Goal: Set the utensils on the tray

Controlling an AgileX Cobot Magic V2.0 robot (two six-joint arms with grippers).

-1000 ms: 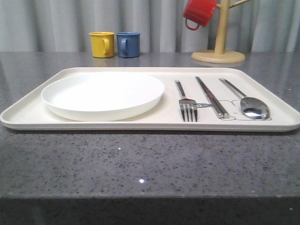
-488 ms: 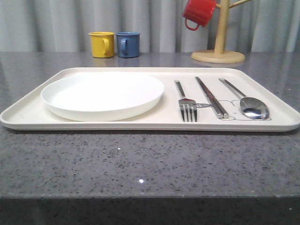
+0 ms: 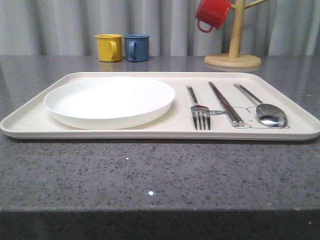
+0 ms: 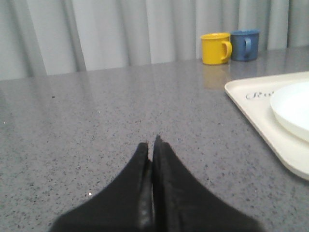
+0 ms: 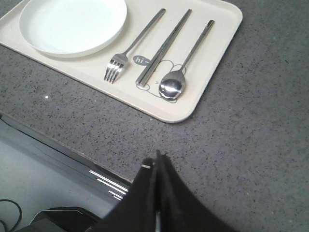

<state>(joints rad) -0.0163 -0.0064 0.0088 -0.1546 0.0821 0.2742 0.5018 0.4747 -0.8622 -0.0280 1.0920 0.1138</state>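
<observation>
- Front view matches the earlier pictures: nothing has moved.
- Left gripper [image 4: 153,145]: jaws pressed together, empty, tray [image 4: 251,104] ahead beside it.
- Fork [image 3: 199,111], chopsticks [image 3: 226,104], spoon [image 3: 265,111] lie on the tray; task looks finished.
- Right gripper [image 5: 156,162]: closed, empty, tray beyond its tips.

Tray [image 3: 35,117] was cream with a grey rabbit drawing; utensils [image 3: 227,107] shiny silver; plate [image 3: 110,100] white; desk [image 3: 150,175] speckled grey; mugs yellow [image 3: 109,47], blue [image 3: 136,47], red [image 3: 212,13].

Both grippers' jaws closed, empty.
</observation>
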